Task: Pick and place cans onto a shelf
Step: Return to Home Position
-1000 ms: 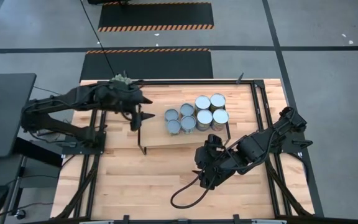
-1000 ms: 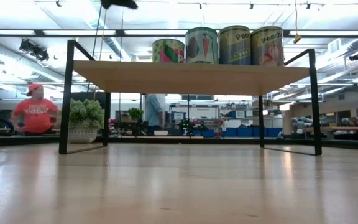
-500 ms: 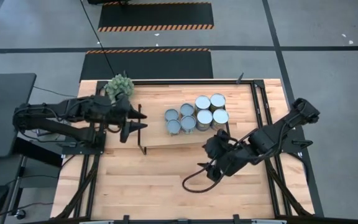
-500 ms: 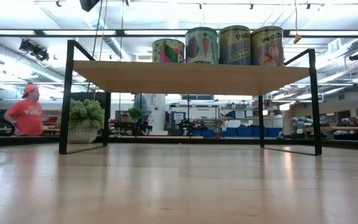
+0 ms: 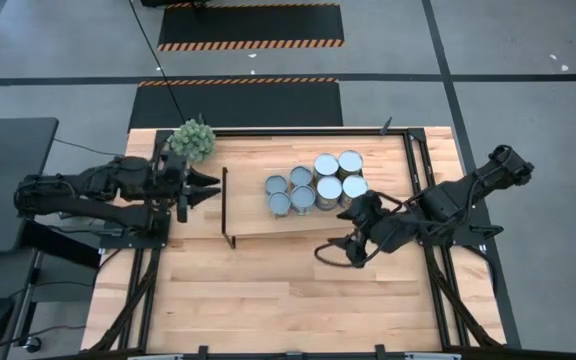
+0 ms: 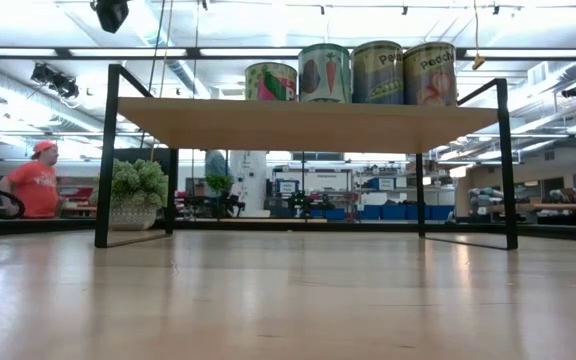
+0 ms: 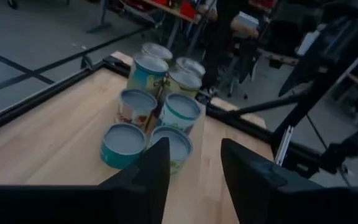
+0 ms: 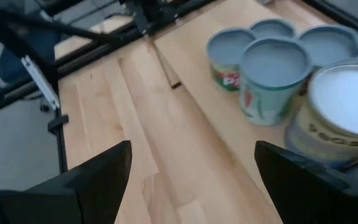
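Several cans (image 5: 315, 182) stand upright in a tight cluster on the right part of the shelf (image 5: 248, 222), a light-wood board on black end frames. The low view shows a row of them (image 6: 348, 72) on the board (image 6: 298, 125). My left gripper (image 5: 211, 186) is open and empty, just left of the shelf's left end, pointing at the cans (image 7: 166, 106); its fingers show apart in the left wrist view (image 7: 194, 168). My right gripper (image 5: 350, 222) is open and empty at the shelf's near right corner, beside the cans (image 8: 278, 68).
A green ball-shaped plant (image 5: 193, 137) stands at the table's far left, behind my left arm. A black cable loop (image 5: 330, 252) hangs from my right arm near the gripper. A person in a red shirt (image 6: 36, 185) is in the room beyond.
My left gripper has drawn back toward the table's left edge, off the shelf's left end, and has tipped from a slant to nearly level, uncovering the plant. My right gripper has gone toward the far edge and the right, up to the shelf's near right corner. The cans have stayed put.
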